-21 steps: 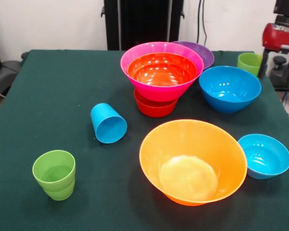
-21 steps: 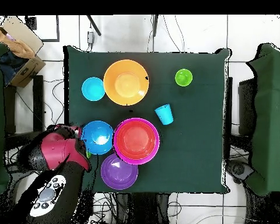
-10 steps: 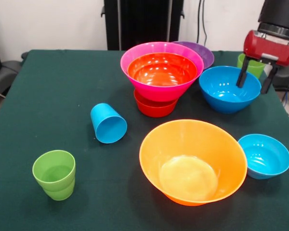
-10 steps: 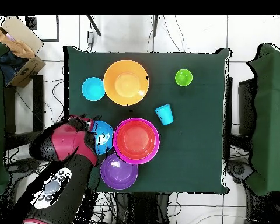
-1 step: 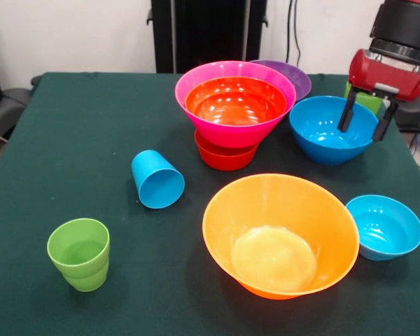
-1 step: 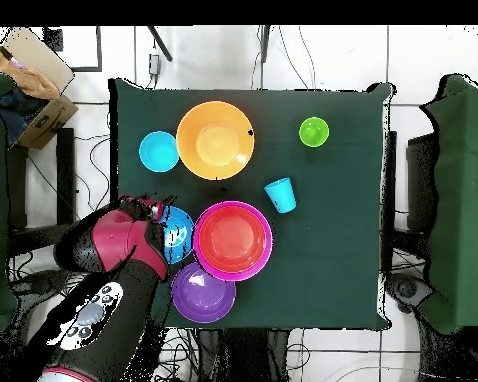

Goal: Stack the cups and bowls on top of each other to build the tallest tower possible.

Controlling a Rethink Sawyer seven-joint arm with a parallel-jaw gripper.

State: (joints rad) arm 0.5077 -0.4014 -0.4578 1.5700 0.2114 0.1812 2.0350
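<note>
Your tower point(image 5: 232, 115) is only just begun: a red-orange bowl point(image 5: 234, 100) sits inside the big pink bowl point(image 5: 217, 73), and the pink one rests on a small red-orange bowl point(image 5: 222, 157) near the far middle of the green surface point(image 5: 77, 126). Everything else is not stacked yet. The big orange bowl point(image 5: 280, 234) stands alone near the front, with the small blue bowl point(image 5: 385, 225) just beside it. The purple bowl point(image 5: 292, 75) sits behind the pink one. The blue cup point(image 5: 157, 180) lies on its side, so you will need to set it right before it can go on. One green cup point(image 5: 80, 253) stands upright in the front corner, and the other green cup point(image 5: 364, 91) is mostly hidden behind the arm. Your gripper point(image 5: 362, 120) hangs over the right rim of the blue bowl point(image 5: 329, 129), and its fingers point(image 5: 347, 115) are spread apart with nothing between them. I think this bowl is your next pick. The front view shows the fingers and the bowl hidden under the pink one. The overhead view shows neither, because the arm covers part of the blue bowl, but it shows the whole purple bowl and how the things are spread out.
</note>
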